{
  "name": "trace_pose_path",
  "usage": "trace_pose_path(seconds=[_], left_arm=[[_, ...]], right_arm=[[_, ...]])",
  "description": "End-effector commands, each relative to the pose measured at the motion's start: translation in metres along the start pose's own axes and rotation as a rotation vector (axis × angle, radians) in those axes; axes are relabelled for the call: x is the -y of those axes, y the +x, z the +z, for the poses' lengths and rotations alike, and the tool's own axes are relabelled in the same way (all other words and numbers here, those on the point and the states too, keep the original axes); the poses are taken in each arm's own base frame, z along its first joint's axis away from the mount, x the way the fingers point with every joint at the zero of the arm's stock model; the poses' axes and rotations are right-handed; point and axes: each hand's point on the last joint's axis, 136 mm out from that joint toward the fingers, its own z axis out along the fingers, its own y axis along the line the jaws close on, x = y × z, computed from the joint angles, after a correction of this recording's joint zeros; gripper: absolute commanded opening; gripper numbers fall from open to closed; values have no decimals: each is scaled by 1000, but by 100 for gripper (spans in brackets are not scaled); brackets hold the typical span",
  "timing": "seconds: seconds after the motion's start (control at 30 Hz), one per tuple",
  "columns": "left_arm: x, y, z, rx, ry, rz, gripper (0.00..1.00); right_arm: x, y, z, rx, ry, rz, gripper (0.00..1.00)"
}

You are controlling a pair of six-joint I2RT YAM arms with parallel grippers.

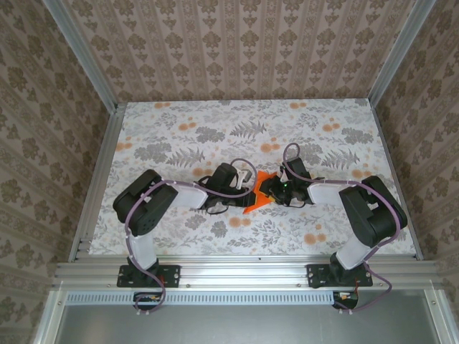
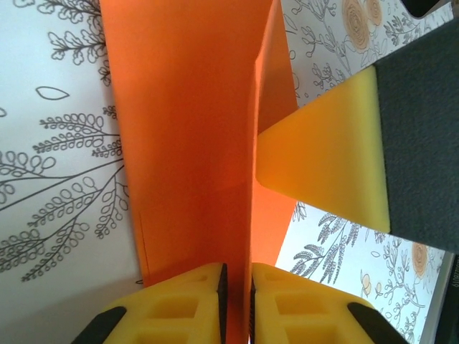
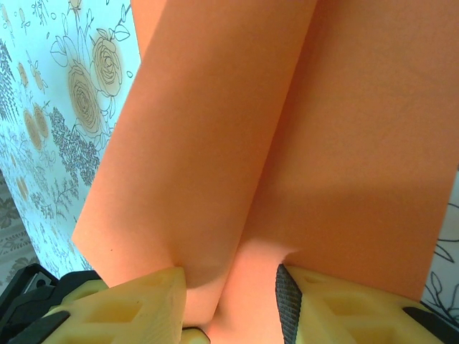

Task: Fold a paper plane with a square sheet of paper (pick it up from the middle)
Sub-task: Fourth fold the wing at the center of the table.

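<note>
The square sheet of paper [image 1: 257, 195] is bright orange and creased, and it lies between the two arms at the middle of the table. My left gripper [image 1: 242, 192] comes at it from the left. In the left wrist view its jaws [image 2: 237, 269] are slightly open around an upright fold of the sheet [image 2: 186, 129]. A yellow finger [image 2: 323, 154] of the other arm presses the paper from the right. My right gripper [image 1: 271, 188] meets the sheet from the right. In the right wrist view a loose bulging fold [image 3: 237, 129] sits between its jaws [image 3: 233, 276], which are part open around it.
The flower-print tablecloth [image 1: 179, 136] covers the table. Aluminium posts [image 1: 97, 165] and a front rail [image 1: 244, 271] frame it, with wallpapered walls behind and at both sides. Both arm bases stand at the near edge.
</note>
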Motion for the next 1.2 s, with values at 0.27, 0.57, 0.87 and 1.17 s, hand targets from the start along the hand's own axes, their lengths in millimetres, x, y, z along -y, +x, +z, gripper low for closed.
trace_pose_path(seconds=[0.27,0.57,0.87,1.17], left_arm=[[19,-16,-14,40,94,-29,29],[10,-21,-41,111,54,-75,34],[15,-23,-47,152,76,-76,32],[26,-19,-34,113,112,-53,25]], right_arm=[[69,24,6,-63,253,56,44],[87,24,3,-71,385,85,49],[101,24,1,-78,522,117,52],[114,29,0,-78,591,158,52]])
